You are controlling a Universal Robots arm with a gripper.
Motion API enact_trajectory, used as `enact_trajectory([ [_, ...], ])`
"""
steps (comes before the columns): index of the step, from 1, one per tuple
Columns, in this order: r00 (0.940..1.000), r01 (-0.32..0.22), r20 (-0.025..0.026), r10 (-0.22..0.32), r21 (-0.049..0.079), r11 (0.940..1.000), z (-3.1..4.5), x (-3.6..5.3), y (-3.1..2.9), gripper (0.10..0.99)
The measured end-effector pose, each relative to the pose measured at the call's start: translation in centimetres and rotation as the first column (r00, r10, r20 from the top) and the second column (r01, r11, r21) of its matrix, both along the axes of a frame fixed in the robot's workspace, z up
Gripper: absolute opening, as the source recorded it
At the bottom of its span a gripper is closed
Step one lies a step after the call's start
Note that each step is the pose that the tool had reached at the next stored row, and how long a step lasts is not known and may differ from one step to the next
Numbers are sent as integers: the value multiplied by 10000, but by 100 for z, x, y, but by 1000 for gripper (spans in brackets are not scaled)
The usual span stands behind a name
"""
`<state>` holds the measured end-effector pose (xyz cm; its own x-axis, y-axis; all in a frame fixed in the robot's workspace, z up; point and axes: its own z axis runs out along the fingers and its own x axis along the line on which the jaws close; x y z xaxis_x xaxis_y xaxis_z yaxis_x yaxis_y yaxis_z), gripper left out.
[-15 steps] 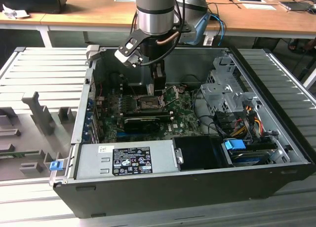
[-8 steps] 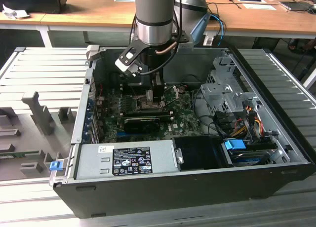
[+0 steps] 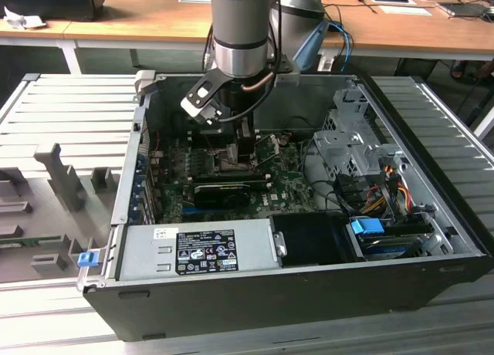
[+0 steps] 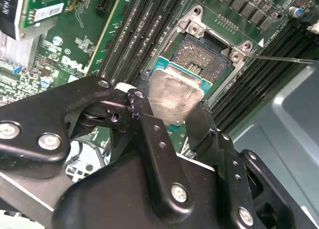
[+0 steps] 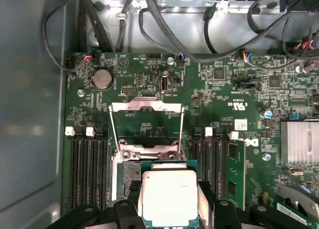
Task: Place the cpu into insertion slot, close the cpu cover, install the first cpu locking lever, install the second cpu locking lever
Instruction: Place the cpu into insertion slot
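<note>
Open computer case (image 3: 309, 293); in the exterior view the arm (image 3: 241, 31) descends at 11 o'clock from case centre. Motherboard (image 5: 229, 89). Cpu cover (image 5: 145, 107) stands open. Insertion slot (image 4: 207, 59) exposed. Pincer (image 4: 169, 108) clamped on the cpu (image 4: 172, 89), which partly overlaps the slot.

You see the cpu (image 5: 168, 196) with a dull silver-grey top, streaked with paler smears, and a thin green border at its edge. The gripper (image 4: 172, 114) is matt black with silver screw heads. The insertion slot (image 4: 205, 59) has a dark centre speckled with fine glinting dots inside a black rim, and the cpu cover (image 5: 147, 106) is bright silver-grey. The motherboard (image 5: 149, 79) is deep green with white print, and its memory slots (image 5: 89, 174) are black with white end clips. In the exterior view you have a black case (image 3: 270, 301), a grey power supply (image 3: 147, 251) with a black label, and a small blue clip (image 3: 87, 258).
</note>
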<state>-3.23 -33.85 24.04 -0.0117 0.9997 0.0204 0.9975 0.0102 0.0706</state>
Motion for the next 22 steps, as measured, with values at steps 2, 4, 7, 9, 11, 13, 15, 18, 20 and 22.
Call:
enact_trajectory([
  [2, 10000, -1, 1, 1, 1, 10000, -26, -15, 8, 525],
  [4, 10000, 0, -1, 0, 9, 10000, -38, -21, 24, 525],
  [7, 10000, -1, -3, 1, 41, 10000, -68, -44, 53, 525],
  [9, 10000, -2, -6, 2, 45, 10000, -76, -47, 54, 525],
  [11, 10000, 0, -11, 0, 45, 10000, -81, -49, 54, 525],
  [13, 10000, -1, -19, 1, 46, 10000, -85, -50, 54, 525],
  [15, 10000, -1, -26, 1, 45, 10000, -92, -53, 54, 525],
  [18, 10000, 1, -57, -1, 45, 10000, -108, -57, 54, 525],
  [20, 10000, -2, -65, 2, 45, 10000, -112, -58, 54, 525],
  [22, 10000, 1, -79, 0, 45, 10000, -118, -61, 55, 525],
])
